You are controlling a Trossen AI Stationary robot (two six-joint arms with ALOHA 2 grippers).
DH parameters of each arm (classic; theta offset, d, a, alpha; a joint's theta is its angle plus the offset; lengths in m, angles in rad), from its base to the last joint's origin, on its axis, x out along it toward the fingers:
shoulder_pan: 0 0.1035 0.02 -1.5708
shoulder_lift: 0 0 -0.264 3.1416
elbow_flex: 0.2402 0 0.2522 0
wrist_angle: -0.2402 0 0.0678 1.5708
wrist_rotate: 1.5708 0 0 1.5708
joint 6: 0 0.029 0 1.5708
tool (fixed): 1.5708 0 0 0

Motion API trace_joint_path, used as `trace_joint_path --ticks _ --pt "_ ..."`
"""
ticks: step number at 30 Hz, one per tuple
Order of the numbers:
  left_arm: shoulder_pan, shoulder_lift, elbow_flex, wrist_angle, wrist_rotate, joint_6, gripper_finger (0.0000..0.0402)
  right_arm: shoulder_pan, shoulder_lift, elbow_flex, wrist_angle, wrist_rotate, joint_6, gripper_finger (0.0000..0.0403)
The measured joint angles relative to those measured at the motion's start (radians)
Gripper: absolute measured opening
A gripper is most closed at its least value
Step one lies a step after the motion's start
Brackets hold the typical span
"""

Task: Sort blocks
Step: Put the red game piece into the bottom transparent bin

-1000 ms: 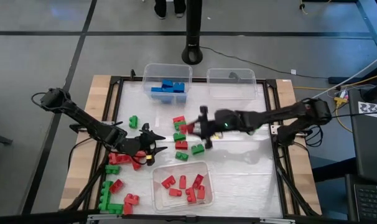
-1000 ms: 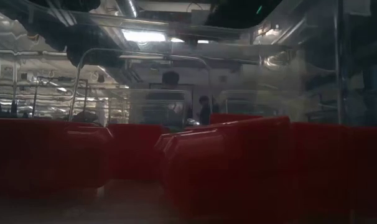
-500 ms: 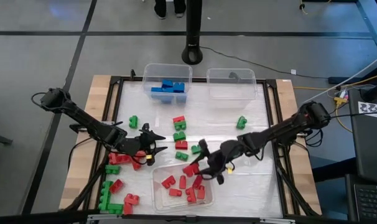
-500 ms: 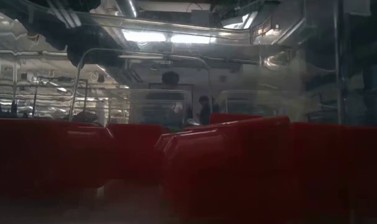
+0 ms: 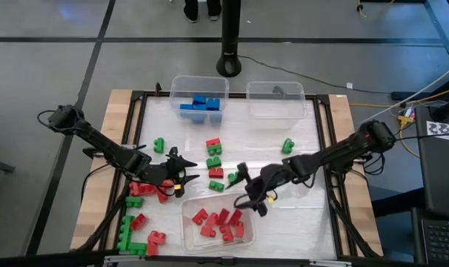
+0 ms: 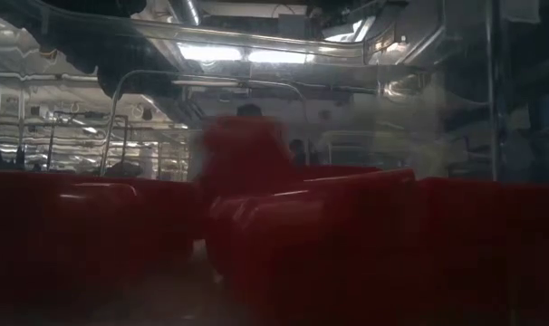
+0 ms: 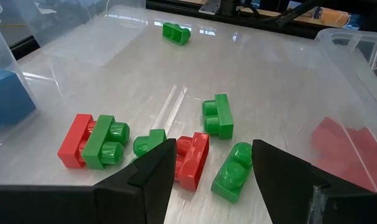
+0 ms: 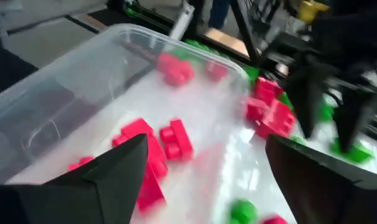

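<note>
Red and green blocks lie loose on the white table; red ones (image 5: 216,172) and green ones (image 5: 214,161) sit mid-table. The near clear bin (image 5: 243,200) holds several red blocks (image 5: 223,219). My right gripper (image 5: 244,191) (image 8: 207,180) hangs open over that bin's far rim, with nothing between its fingers. My left gripper (image 5: 186,172) (image 7: 213,180) stands open, well above the table left of the middle. A red block (image 7: 193,158) and a green block (image 7: 233,171) lie just ahead of its fingers. The far left bin (image 5: 197,83) holds blue blocks (image 5: 202,103).
An empty clear bin (image 5: 276,99) stands at the far right. More red and green blocks (image 5: 138,222) lie clustered at the near left. Single green blocks lie at the left (image 5: 158,144) and right (image 5: 287,145). A black frame (image 5: 324,133) edges the table.
My right gripper has swung from mid-table toward the near edge, carrying a red block to the near bin. It has let go there, and the block has dropped in among the other red ones. My left gripper has kept still.
</note>
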Motion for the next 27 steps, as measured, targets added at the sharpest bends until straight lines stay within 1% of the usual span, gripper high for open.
trace_joint_path --ticks 2,4,6,8,11,14,19,22,27 --pt "0.0 0.0 0.0 -0.003 0.0 0.0 0.0198 -0.03 -0.028 0.036 -0.102 0.049 0.0 0.0329" --pt "0.0 0.0 0.0 -0.003 0.0 0.0 0.0198 -0.066 -0.051 0.067 -0.201 0.13 -0.008 0.033" --pt "0.0 0.0 0.0 -0.003 0.0 0.0 0.0198 -0.107 -0.061 0.087 -0.267 0.221 -0.037 0.033" --pt "0.0 0.002 0.0 -0.003 0.0 0.0 0.0198 -0.155 -0.061 0.088 -0.316 0.275 -0.08 0.033" --pt "0.0 0.004 0.0 -0.005 0.0 0.0 0.0198 -0.234 -0.032 0.087 -0.366 0.274 -0.109 0.033" --pt "0.0 0.004 0.0 -0.01 0.0 0.0 0.0198 -0.292 0.015 0.076 -0.374 0.239 -0.11 0.033" --pt "0.0 0.004 0.0 -0.021 0.0 -0.001 0.0198 -0.317 0.107 0.073 -0.328 0.198 -0.158 0.0328" --pt "0.0 0.004 0.0 -0.028 0.0 -0.001 0.0198 -0.315 0.15 0.072 -0.287 0.187 -0.19 0.0311" --pt "0.0 0.004 0.0 -0.033 0.0 0.0 0.0198 -0.315 0.224 0.072 -0.21 0.116 -0.205 0.0265"
